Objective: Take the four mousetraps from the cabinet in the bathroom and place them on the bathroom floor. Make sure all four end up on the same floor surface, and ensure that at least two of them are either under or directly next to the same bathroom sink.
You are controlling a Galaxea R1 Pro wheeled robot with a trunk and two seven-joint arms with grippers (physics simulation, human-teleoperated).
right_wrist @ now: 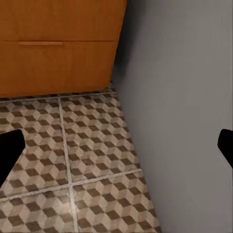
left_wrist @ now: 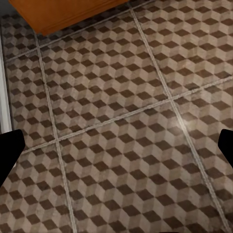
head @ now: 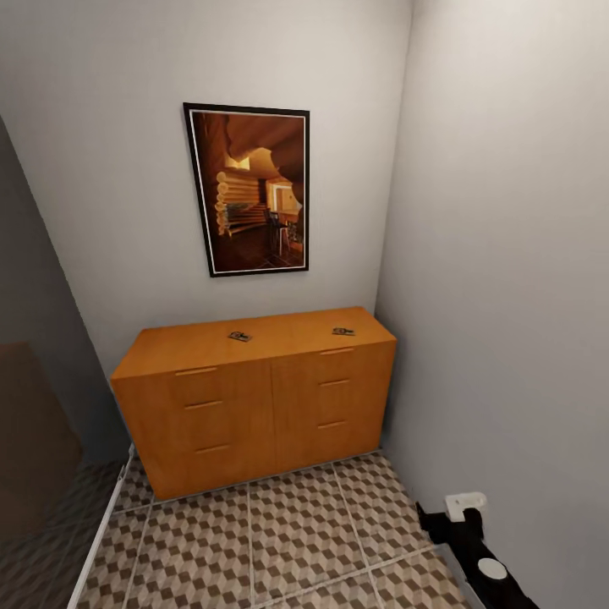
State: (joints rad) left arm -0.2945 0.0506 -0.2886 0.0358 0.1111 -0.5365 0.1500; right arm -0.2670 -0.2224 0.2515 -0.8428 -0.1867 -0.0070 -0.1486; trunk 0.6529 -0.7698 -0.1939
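The orange-brown cabinet stands against the back wall, in the corner. Two small mousetraps lie on its flat top: one near the middle, one toward the right end. The cube-patterned bathroom floor spreads out in front of it. My right arm shows low at the right, beside the wall. In the left wrist view my left gripper is open over bare tiles, with the cabinet's base ahead. In the right wrist view my right gripper is open near the cabinet's drawer front and the wall.
A framed picture hangs above the cabinet. A grey wall closes the right side, close to my right arm. At the left, a dark doorway area and a white threshold strip border the tiles.
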